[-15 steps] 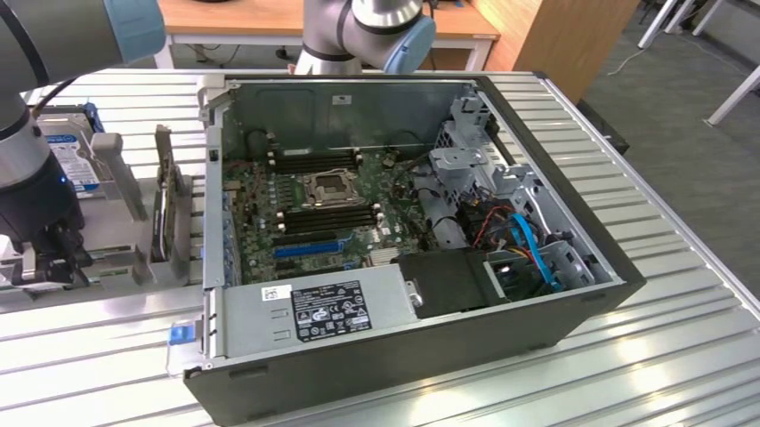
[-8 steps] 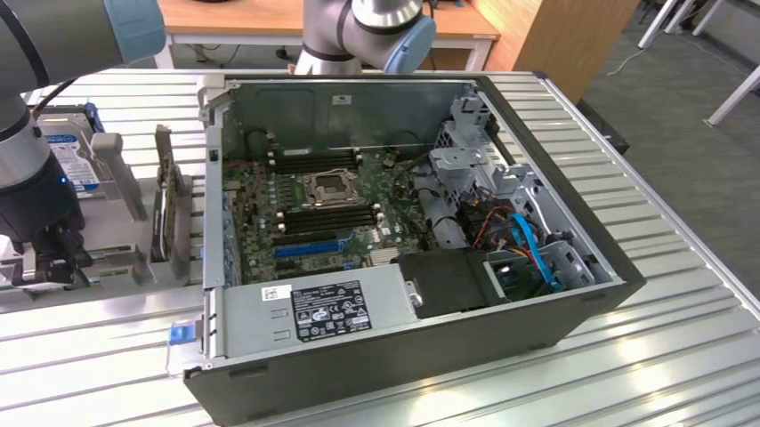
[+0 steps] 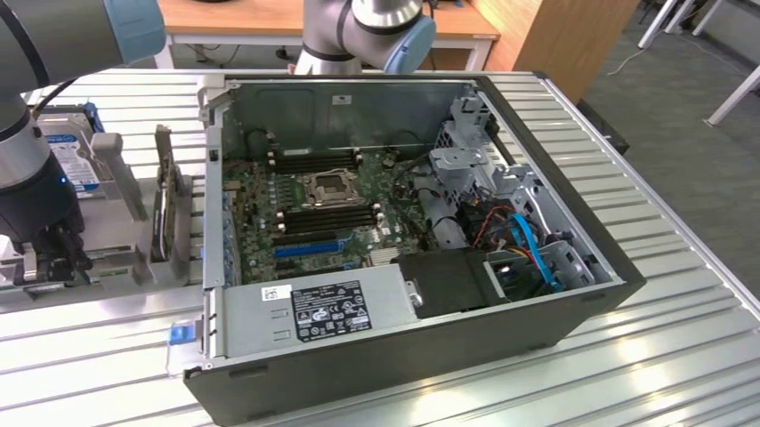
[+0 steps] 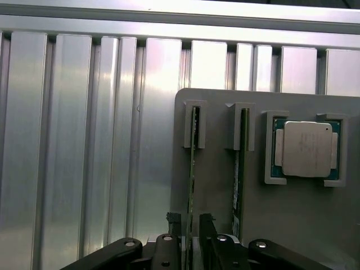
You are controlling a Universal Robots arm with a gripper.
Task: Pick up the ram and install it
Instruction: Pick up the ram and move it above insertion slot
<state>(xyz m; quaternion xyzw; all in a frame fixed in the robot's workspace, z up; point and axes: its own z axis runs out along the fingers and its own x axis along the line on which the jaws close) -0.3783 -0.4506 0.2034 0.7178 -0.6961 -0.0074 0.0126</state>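
Wrist view first: the gripper (image 4: 191, 220) is right down on the ram (image 4: 192, 169), its dark fingers (image 4: 175, 222) parted and standing one on each side of the thin green stick, with a sliver of gap showing, so the jaws are open around it and nothing is lifted. I cannot tell whether either pad is touching the board. The ram stands on edge, slotted into a grey holder plate (image 4: 304, 225). A second green stick (image 4: 238, 174) stands parallel just beside it in its own slot, and past that a processor chip (image 4: 306, 149) lies flat in a corner-framed pocket. The plate rests on a ribbed aluminium table (image 4: 84, 140). Over to the exterior view: the arm (image 3: 24, 151) reaches down at the exterior view's left, well apart from the open computer case (image 3: 570, 329). Inside the case lies the motherboard (image 3: 262, 240), with its long black memory slots (image 3: 327, 221) near the processor socket (image 3: 329, 188) and a blue expansion slot (image 3: 311, 248) just below them.
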